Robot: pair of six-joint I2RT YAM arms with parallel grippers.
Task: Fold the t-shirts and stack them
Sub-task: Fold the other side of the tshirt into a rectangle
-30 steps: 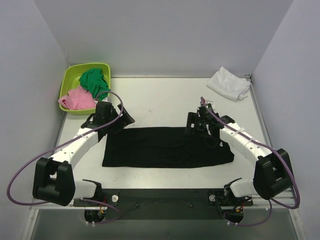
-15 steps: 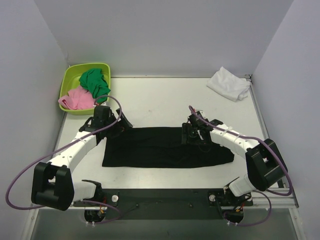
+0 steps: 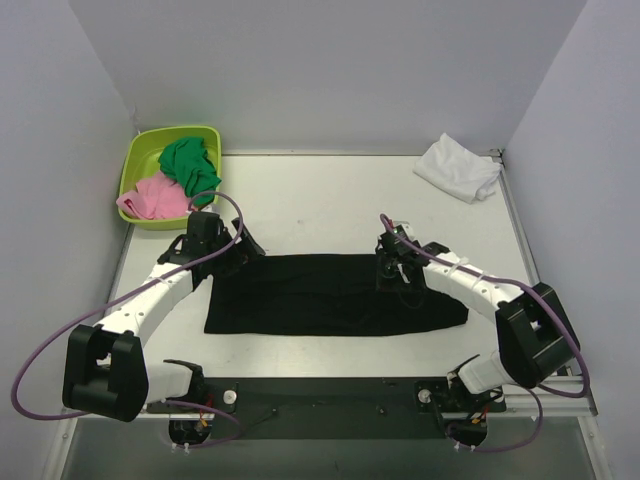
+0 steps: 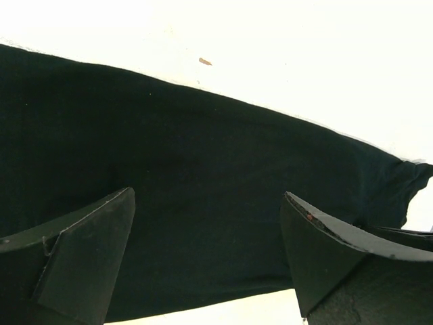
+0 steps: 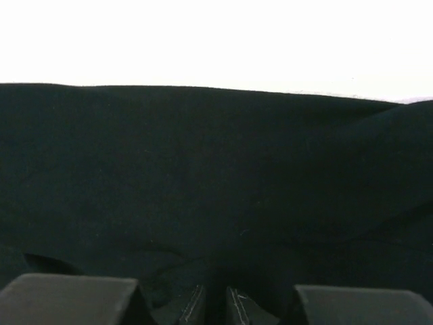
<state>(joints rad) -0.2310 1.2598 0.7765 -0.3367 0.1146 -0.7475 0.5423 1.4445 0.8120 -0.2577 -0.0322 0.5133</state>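
The black t-shirt (image 3: 330,295) lies flat as a long folded strip across the near middle of the table. The white t-shirt (image 3: 458,167) sits crumpled at the back right corner. My left gripper (image 3: 243,252) hovers over the strip's far left corner; in the left wrist view the left gripper (image 4: 207,195) is open wide, with the black t-shirt (image 4: 203,162) showing between its fingers. My right gripper (image 3: 392,272) is down on the strip, right of centre. In the right wrist view the right gripper (image 5: 215,298) is shut on a pinch of the black t-shirt (image 5: 216,169).
A lime-green tub (image 3: 135,165) stands at the back left corner, holding a green cloth (image 3: 188,163) and a pink cloth (image 3: 152,198). White walls close in the left, back and right sides of the table. Purple cables loop off both arms.
The right gripper moved down onto the black t-shirt and closed on the cloth. The left gripper dropped slightly toward the left corner and stayed open.
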